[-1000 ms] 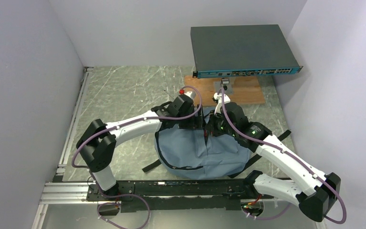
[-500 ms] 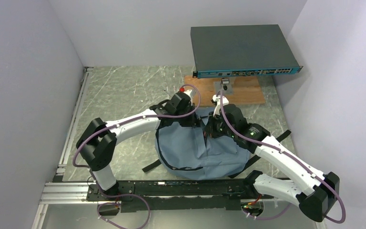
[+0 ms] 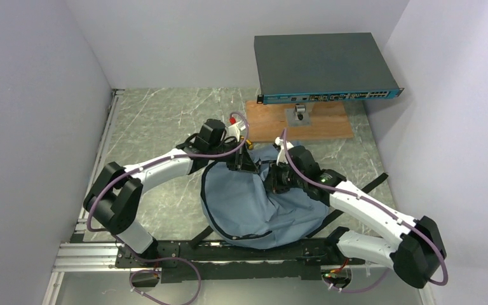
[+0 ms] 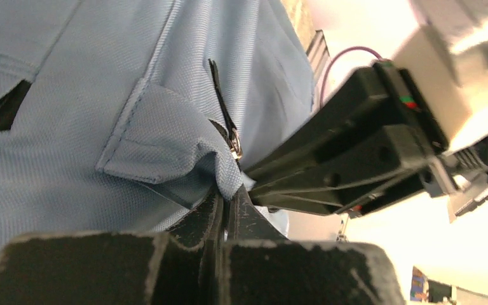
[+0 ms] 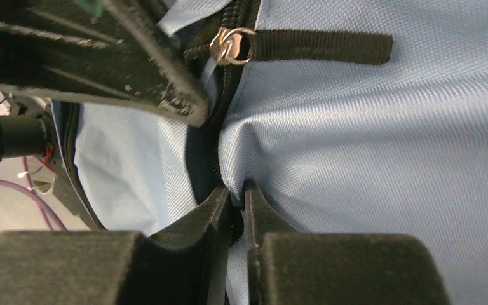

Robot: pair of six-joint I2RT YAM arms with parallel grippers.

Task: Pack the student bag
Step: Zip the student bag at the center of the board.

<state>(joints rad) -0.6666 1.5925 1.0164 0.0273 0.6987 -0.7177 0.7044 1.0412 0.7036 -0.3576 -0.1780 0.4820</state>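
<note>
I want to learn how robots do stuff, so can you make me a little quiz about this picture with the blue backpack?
1. True or false: a book lies on top of the student bag.
2. What is the left gripper pinching? A) a pencil B) the bag's blue fabric C) a purple cable
3. Fill the gap: the metal zipper slider has a ___ pull tab.

Key: 1 false, no book shows on the bag. 2 B, its fingers are closed on a fold of fabric. 3 black.
</note>
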